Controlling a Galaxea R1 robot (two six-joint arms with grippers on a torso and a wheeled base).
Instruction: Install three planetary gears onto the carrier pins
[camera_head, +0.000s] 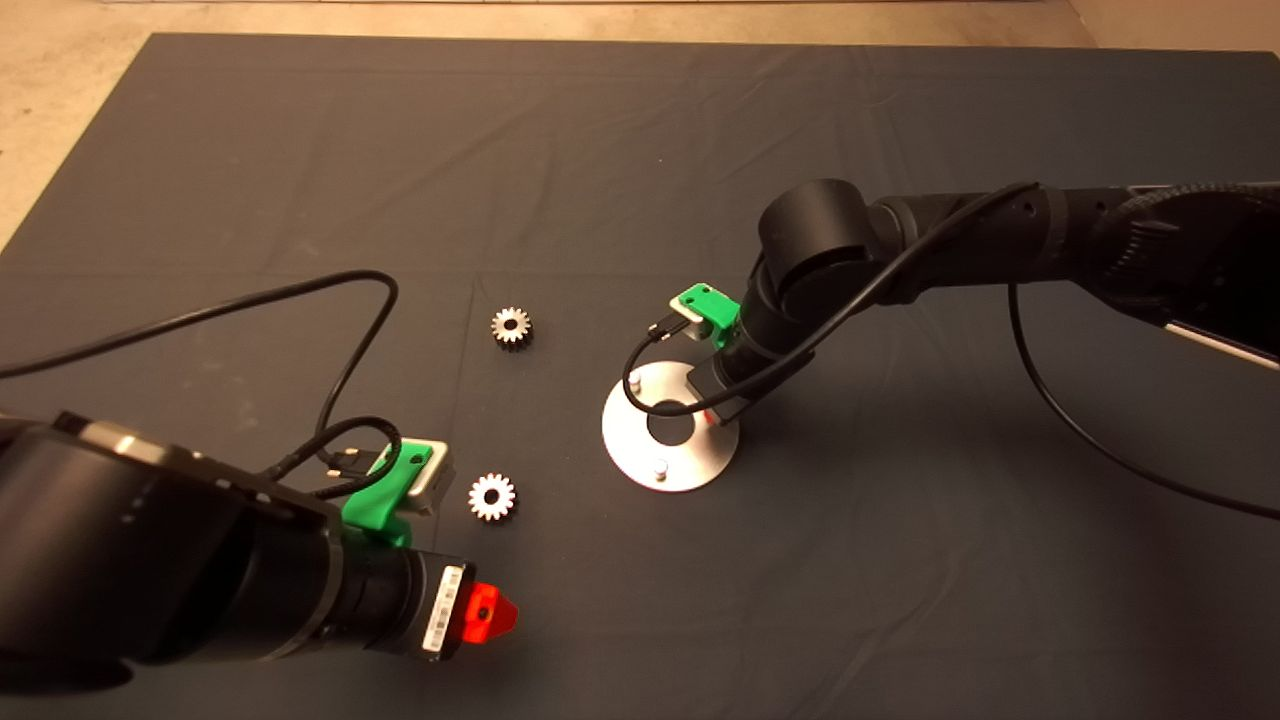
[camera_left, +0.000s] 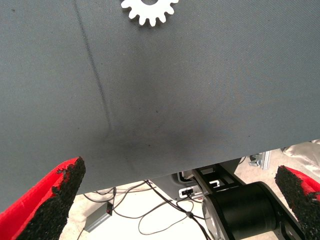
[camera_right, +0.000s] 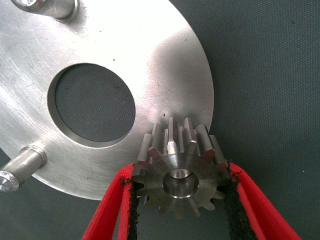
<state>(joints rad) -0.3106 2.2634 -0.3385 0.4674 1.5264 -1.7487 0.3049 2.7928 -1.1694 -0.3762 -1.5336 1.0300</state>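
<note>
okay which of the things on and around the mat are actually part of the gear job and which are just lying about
Job:
held gear in right gripper
far gear
near gear
disc, pins
left gripper, open, waiting

Lying about:
cables on the floor beyond the mat

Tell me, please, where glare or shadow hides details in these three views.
Head view: the disc shines bright and the right claw is hidden under its own arm. Left wrist view: the gear is washed out white. Right wrist view: glare streaks the disc, yet the held gear stays clear.
</note>
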